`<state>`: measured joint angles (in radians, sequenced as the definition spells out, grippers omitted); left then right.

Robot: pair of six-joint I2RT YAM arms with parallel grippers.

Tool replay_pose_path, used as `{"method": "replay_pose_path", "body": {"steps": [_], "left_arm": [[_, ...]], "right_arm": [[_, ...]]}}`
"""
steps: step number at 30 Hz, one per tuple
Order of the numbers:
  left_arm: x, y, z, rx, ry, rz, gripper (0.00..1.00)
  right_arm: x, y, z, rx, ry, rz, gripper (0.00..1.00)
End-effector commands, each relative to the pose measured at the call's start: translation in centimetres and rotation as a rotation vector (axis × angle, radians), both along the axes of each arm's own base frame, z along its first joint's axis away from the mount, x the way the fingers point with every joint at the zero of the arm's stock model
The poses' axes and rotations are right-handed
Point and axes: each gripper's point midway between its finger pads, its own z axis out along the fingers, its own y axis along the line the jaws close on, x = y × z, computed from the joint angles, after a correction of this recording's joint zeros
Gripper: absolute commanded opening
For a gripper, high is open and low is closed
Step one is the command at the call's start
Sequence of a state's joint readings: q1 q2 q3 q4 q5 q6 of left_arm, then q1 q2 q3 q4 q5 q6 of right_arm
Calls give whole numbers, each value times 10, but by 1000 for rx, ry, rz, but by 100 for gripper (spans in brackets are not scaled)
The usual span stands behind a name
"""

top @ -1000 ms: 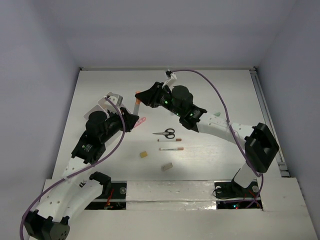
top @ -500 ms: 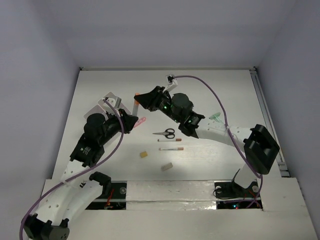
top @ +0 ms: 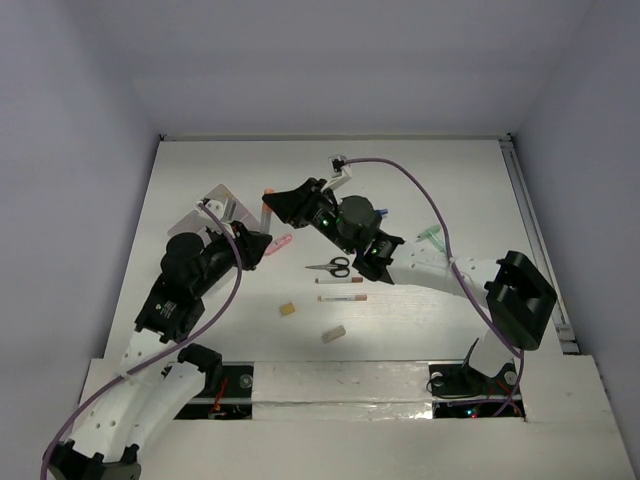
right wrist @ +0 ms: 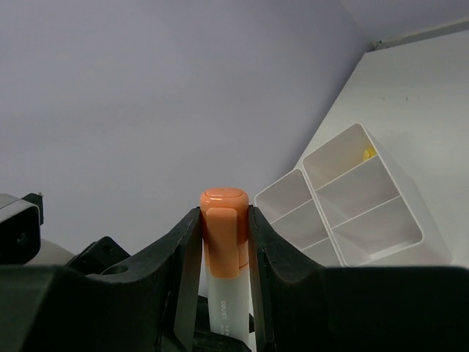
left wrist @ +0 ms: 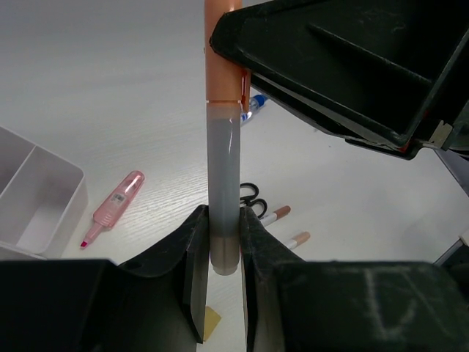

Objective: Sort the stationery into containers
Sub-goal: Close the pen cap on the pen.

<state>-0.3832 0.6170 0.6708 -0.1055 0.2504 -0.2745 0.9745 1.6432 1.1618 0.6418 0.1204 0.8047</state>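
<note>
Both pairs of jaws are clamping on one orange-capped marker (left wrist: 223, 169): the left gripper (left wrist: 223, 238) is pinching its grey lower end and the right gripper (right wrist: 223, 227) is squeezing the orange cap, so it is hanging in the air between them, near the white tray (right wrist: 383, 253). Probably a handover or re-grip is going on, so that one arm is getting a hold suited to dropping it into a compartment. Scissors (top: 330, 267), two pens (top: 342, 297) and a pink marker (left wrist: 113, 207) are lying unsorted on the table.
</note>
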Motion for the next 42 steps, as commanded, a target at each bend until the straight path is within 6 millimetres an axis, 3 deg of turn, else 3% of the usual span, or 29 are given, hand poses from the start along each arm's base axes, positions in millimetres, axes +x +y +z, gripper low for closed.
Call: {"method": "replay_pose_path", "body": {"steps": [1, 6, 10, 12, 26, 29, 33, 34, 42], "left_arm": [[13, 8, 36, -54, -132, 60, 0], [14, 9, 35, -50, -127, 66, 0], [14, 10, 35, -53, -129, 71, 0], [15, 12, 36, -54, -130, 79, 0], [16, 24, 52, -87, -180, 120, 0], [15, 26, 56, -96, -193, 132, 0], [15, 32, 62, -102, -214, 158, 0], [14, 33, 64, -104, -219, 159, 0], [14, 37, 66, -99, -229, 179, 0]], "right_arm": [[-37, 26, -21, -61, 3, 120, 18], [-32, 16, -32, -131, 6, 72, 16], [-39, 20, -44, -187, 21, 82, 9], [-45, 25, -55, -208, 34, 99, 0], [-91, 39, -133, -302, 121, 204, 0], [-109, 41, -151, -335, 139, 227, 0], [-123, 42, -165, -370, 149, 244, 0], [-136, 45, -172, -386, 156, 269, 0], [-148, 46, -181, -402, 173, 291, 0]]}}
